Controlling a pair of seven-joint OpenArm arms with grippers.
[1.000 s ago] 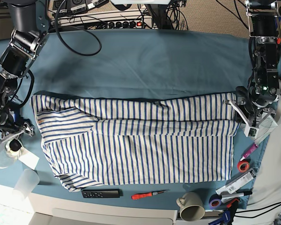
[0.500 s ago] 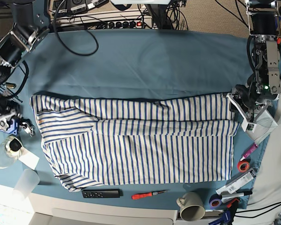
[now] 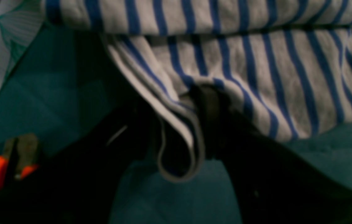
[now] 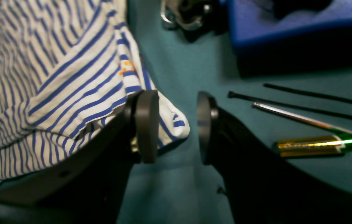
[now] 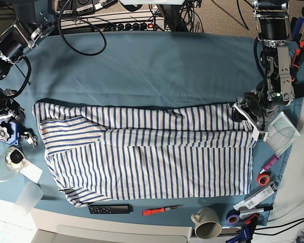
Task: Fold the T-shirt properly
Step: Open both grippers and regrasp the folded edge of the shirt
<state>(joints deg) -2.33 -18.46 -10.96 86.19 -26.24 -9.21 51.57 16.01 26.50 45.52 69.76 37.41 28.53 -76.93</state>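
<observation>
The T-shirt, white with thin blue stripes, lies spread across the blue table cover, its far long edge folded over toward the middle. My left gripper is part open at the T-shirt's right edge; in the left wrist view a loop of hem hangs between the dark fingers, with the T-shirt above. My right gripper is at the T-shirt's left edge. In the right wrist view it is open, and a corner of the T-shirt lies well below the two round pads, which are high over the cover.
A battery, thin rods and a blue box lie by my right gripper. Along the front edge are a remote, a red screwdriver, a mug, a plastic cup and an orange tape roll. A leaf-patterned paper lies at the right.
My left gripper has moved left and slightly down, drawing the T-shirt's right edge inward. My right arm has swung up and back toward the T-shirt's left corner.
</observation>
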